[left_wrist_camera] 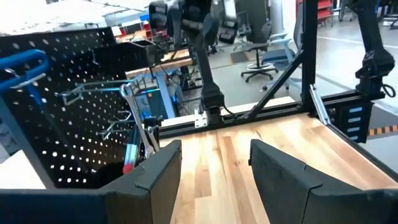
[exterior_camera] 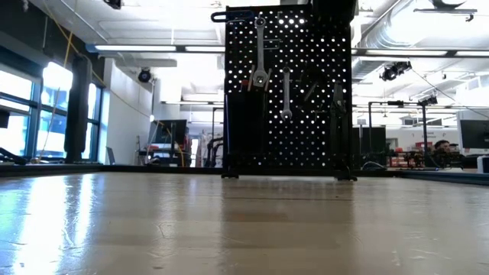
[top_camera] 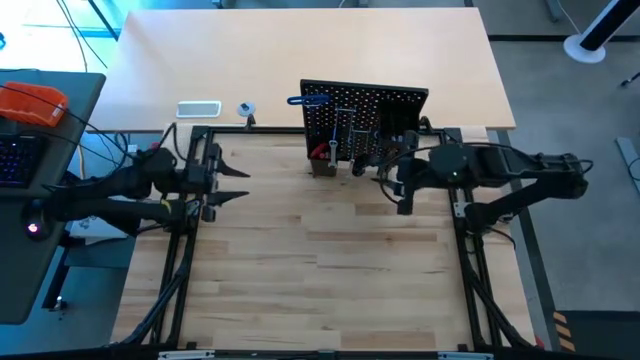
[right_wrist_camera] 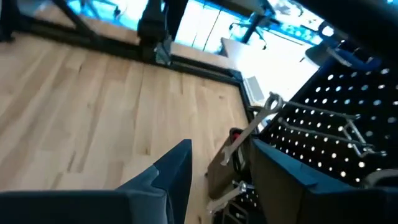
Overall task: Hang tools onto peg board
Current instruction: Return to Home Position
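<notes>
The peg board stood upright at the far edge of the wooden table, just inside the black frame rail; any lettering on it was too small to read. A blue-handled key hung at the board's top corner on the left arm's side; in the low view two silver wrenches hung on its front, one higher than the other, light showing through the holes around them. A red-tipped tool sat in a dark bin about halfway up the board.

The left gripper hovered at the table's left side, well apart from the board, its fingers spread and holding nothing. The right gripper hung near the board's front on the right side, its fingers also parted and empty.

A broad stretch of pale plank lay open between the two grippers and toward the near edge. Beyond the rail, a white tray and a small tape roll lay on a lighter tabletop; the room behind showed ceiling strip lights and large windows.
</notes>
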`<state>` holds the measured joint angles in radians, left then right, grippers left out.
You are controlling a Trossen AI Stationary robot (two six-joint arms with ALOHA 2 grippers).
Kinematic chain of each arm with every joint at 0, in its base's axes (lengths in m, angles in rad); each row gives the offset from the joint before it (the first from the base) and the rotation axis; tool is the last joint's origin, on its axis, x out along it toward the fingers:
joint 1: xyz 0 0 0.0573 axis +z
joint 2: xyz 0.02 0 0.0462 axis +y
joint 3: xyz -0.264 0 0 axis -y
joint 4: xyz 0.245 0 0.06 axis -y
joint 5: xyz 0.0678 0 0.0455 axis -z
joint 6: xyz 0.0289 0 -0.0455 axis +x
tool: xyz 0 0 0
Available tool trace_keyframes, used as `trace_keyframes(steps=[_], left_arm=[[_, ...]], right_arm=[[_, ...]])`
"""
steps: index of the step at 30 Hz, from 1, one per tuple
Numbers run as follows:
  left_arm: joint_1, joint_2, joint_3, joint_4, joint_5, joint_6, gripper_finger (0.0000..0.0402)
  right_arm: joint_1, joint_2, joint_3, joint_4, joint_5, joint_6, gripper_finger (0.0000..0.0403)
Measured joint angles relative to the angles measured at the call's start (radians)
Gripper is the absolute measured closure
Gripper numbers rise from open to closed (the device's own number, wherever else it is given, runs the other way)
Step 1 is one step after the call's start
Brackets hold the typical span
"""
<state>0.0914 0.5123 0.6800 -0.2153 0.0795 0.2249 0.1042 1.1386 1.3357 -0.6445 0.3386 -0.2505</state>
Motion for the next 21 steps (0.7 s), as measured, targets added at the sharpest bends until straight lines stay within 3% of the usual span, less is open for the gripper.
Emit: trace_keyframes(steps=[13, 21], left_arm=[[0.000, -0.119, -0.001, -0.136, -0.011, -0.004, 0.0218], [0.000, -0.156, -0.135, -0.035, -0.065, 0.004, 0.0218]], right_arm=[[-0.218, -0.007, -0.129, 0.120, -0.373, -0.116, 0.0249], [-0.301, -0.043, -0.248, 0.271, -0.519, -0.114, 0.0249]])
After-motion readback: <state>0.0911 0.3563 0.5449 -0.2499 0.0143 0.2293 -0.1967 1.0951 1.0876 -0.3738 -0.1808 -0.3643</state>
